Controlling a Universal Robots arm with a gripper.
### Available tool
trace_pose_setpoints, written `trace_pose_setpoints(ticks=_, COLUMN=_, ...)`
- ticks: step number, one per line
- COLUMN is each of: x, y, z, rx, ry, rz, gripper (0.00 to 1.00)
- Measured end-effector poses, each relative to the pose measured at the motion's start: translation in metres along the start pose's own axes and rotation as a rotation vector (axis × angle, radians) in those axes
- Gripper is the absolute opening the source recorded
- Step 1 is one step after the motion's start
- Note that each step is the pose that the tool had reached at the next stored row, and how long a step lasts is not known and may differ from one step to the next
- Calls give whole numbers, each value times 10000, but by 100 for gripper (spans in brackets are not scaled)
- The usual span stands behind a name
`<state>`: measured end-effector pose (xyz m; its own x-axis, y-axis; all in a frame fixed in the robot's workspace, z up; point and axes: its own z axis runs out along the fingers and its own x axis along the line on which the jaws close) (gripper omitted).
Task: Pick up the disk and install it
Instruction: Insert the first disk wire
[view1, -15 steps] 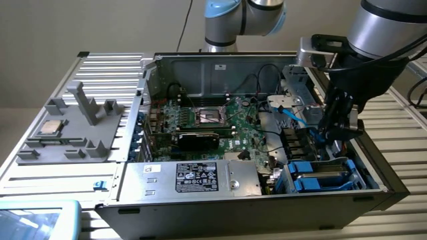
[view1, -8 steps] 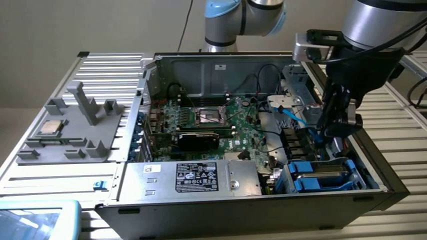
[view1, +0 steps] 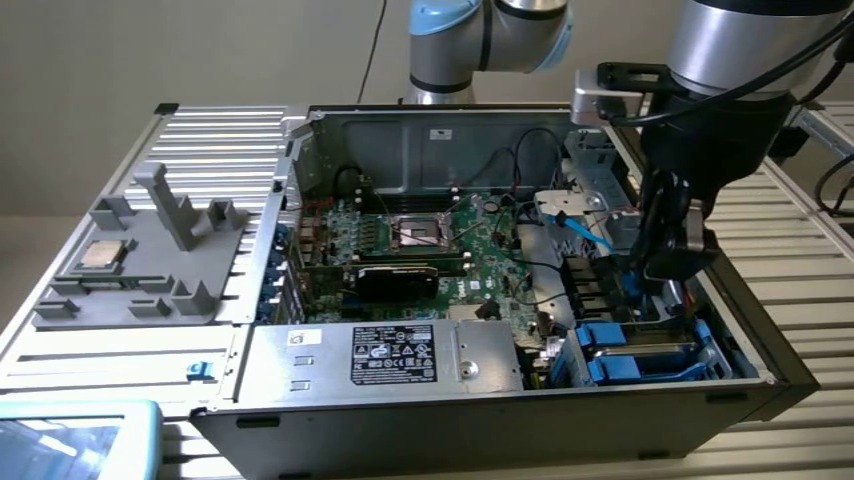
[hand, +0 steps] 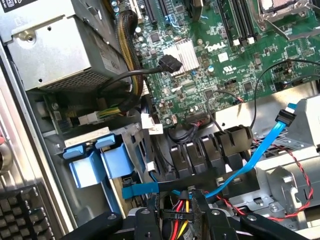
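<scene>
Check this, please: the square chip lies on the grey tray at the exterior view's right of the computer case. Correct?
No. The chip lies on the grey tray at the exterior view's left of the computer case, as that view shows.

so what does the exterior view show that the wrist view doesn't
Exterior view: the whole open computer case, the grey tray beside it with a processor chip, and the hand inside the case at the exterior view's right. Wrist view: a black plug on a cable end, red and yellow wires and a twisted red-and-black wire. Both: the green motherboard, the blue cable and the blue drive brackets.
</scene>
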<state>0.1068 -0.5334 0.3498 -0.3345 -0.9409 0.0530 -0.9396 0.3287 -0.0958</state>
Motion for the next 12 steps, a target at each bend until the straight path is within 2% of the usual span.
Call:
trace_pose_setpoints(ticks=3, x=-1, y=3, z=16, rx=16, ry=15, rz=75, gripper=36)
trace_pose_setpoints(ticks=5, x=0, y=9, z=32, rx=42, ry=58, rz=144, gripper=36)
trace_pose_setpoints(ticks=8, x=0, y=12, z=43, rx=86, ry=166, rz=209, gripper=36)
trace_pose_setpoints(ticks=11, x=0, y=13, z=46, rx=158, ry=342, rz=250, gripper=36)
trace_pose_setpoints(ticks=12, x=-8, y=17, z=49, rx=164, ry=358, rz=253, gripper=36)
